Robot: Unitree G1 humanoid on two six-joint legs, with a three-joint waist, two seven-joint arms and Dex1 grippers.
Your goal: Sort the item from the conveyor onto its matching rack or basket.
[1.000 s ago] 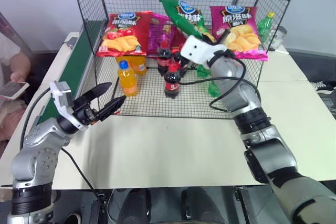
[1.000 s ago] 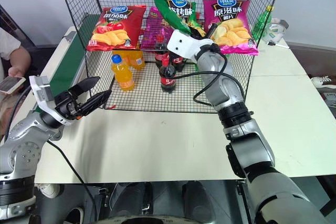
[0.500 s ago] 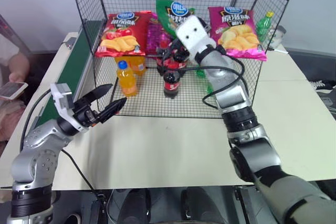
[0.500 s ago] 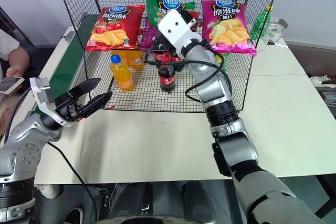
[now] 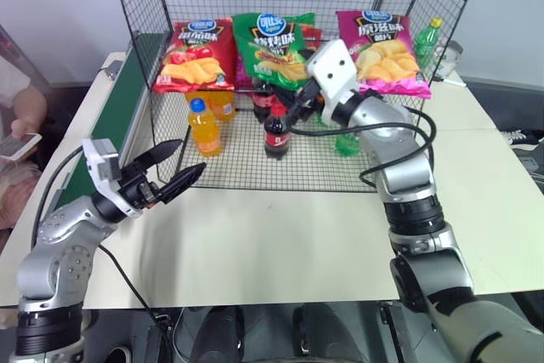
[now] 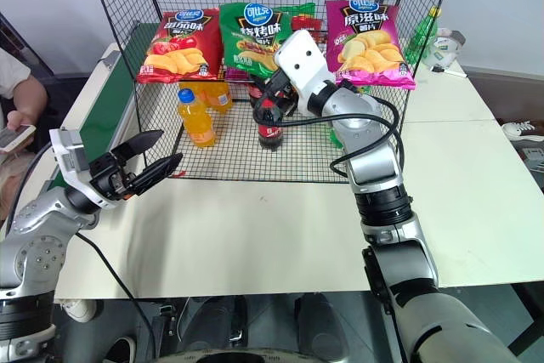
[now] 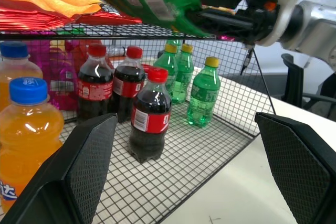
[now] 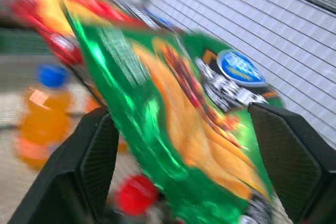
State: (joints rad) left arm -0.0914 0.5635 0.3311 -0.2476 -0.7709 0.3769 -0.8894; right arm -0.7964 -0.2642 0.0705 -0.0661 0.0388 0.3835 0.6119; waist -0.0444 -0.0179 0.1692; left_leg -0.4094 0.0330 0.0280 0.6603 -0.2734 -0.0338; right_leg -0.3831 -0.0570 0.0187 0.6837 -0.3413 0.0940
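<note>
Near the top centre of the head views, the large glossy green crisp bag (image 5: 274, 47) with its round blue-and-white logo is seen leaning on the mesh shelf of the tall black wire-grid rack (image 5: 136, 57), between a red crisp bag (image 5: 195, 55) on its left and a magenta crisp bag (image 5: 382, 50) on its right. Just below and right of the green bag, the right gripper (image 5: 297, 106) is held with its two black fingers spread apart, released from the bag; in the right wrist view the bag (image 8: 178, 114) is framed between the parted fingers (image 8: 94, 166). On the rack's mesh floor, orange drink bottles (image 5: 205, 127), dark cola bottles (image 5: 277, 133) and green bottles (image 7: 203, 92) are standing. At the lower left of the frame, the left gripper (image 5: 177, 164) is held over the pale tabletop (image 5: 280, 235) with its fingers wide apart and nothing between them. Along the left edge, the long dark green conveyor belt (image 5: 110, 125) is visible, and a person's hand (image 5: 21, 116) with a phone is beside it.
</note>
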